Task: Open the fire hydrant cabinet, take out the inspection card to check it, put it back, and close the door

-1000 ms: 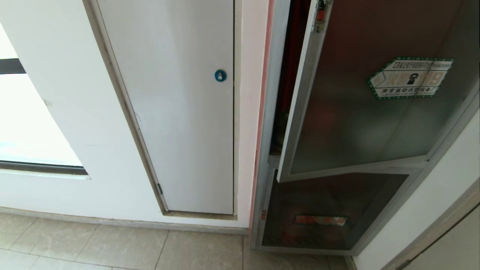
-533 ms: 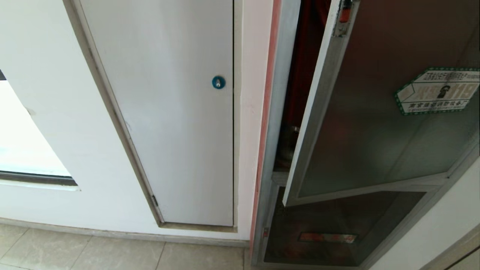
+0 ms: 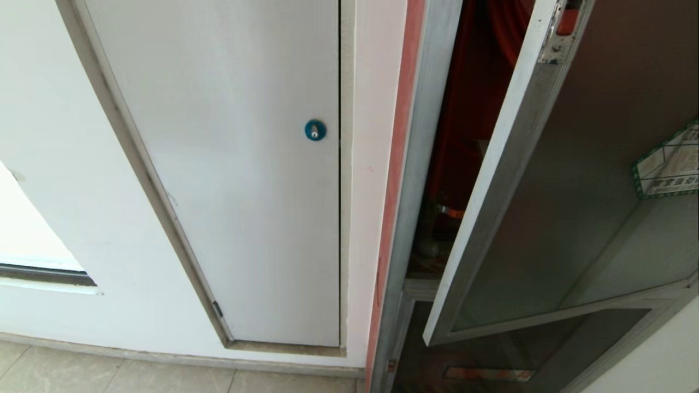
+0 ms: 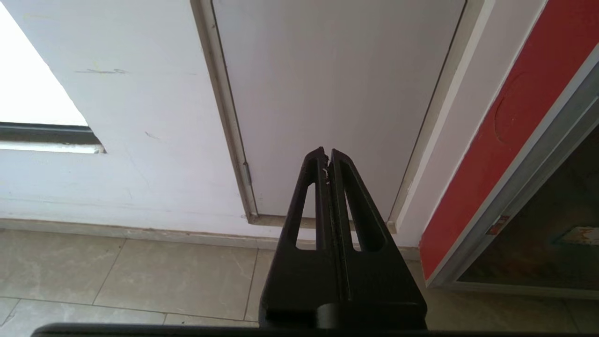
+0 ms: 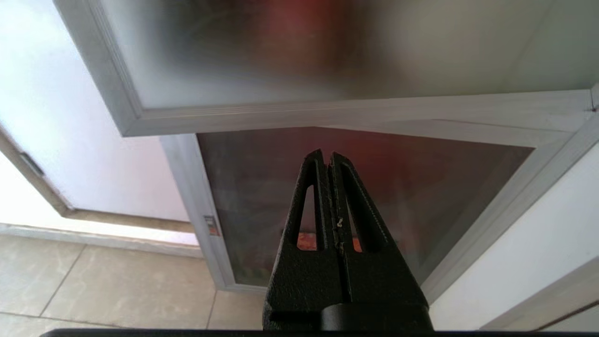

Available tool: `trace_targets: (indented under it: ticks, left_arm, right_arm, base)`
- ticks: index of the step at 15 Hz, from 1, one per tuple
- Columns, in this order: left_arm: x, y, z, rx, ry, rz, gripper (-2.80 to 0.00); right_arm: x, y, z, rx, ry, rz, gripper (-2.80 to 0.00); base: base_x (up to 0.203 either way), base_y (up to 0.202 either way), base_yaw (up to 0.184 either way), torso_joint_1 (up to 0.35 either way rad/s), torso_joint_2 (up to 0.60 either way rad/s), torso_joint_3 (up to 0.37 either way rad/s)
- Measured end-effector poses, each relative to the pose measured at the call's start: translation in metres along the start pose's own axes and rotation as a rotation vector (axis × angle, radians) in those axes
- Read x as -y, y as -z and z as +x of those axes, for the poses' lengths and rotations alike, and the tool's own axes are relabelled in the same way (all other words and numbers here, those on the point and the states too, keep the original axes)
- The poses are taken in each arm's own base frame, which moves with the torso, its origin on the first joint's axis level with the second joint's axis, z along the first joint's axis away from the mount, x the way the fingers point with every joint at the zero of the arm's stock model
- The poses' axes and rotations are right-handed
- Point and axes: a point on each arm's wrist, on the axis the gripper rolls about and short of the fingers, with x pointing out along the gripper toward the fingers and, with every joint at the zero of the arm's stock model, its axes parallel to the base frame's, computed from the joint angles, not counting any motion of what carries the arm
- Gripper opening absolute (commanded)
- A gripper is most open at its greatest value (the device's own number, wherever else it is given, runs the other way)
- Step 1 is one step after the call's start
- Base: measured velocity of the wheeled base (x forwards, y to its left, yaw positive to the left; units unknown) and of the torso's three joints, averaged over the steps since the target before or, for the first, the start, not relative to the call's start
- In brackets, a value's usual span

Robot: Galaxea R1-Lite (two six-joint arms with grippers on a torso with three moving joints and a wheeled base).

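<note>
Presently, the fire hydrant cabinet (image 3: 415, 164) stands set into the wall at the right of the head view, its silver frame edged by a red strip. The door (image 3: 546, 218), a dark tinted glass panel in a silver frame, hangs ajar, swung outward from the frame with its free edge toward the robot's left. A green-edged sticker (image 3: 666, 164) shows on the glass at the right margin, partly cut off. Through the gap between frame and door, the red interior (image 3: 469, 109) is visible, with a metal fitting low down. The inspection card cannot be made out in any view.

Below the door sits a smaller dark glass panel (image 3: 491, 360) bearing a red label strip (image 3: 487, 374); it is closed. To the left of the cabinet is a plain white panel door (image 3: 246, 191) with a round blue lock (image 3: 315, 130), shut. Beige floor tiles (image 3: 164, 376) run along the base of the wall.

Neither arm appears in the head view. The left end effector (image 4: 327, 157) has its fingers pressed together, holding nothing, and points toward the foot of the white panel door. The right end effector (image 5: 327, 157) is likewise closed and empty, aimed at the smaller lower panel, beneath the bottom rail of the open door.
</note>
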Motion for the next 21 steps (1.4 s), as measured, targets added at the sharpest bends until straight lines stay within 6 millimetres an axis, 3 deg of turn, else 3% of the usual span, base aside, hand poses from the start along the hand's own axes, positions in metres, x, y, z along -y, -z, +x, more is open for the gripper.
trace_targets:
  ticks: [15, 21]
  left_arm:
    - [0.000, 0.000, 0.000, 0.000, 0.000, 0.000, -2.80]
    - [0.000, 0.000, 0.000, 0.000, 0.000, 0.000, -2.80]
  right_arm:
    - [0.000, -0.001, 0.000, 0.005, 0.010, 0.068, -2.80]
    - [0.001, -0.046, -0.014, 0.062, -0.050, 0.124, -2.80]
  base:
    - [0.000, 0.000, 0.000, 0.000, 0.00, 0.000]
    - [0.000, 0.000, 0.000, 0.000, 0.00, 0.000]
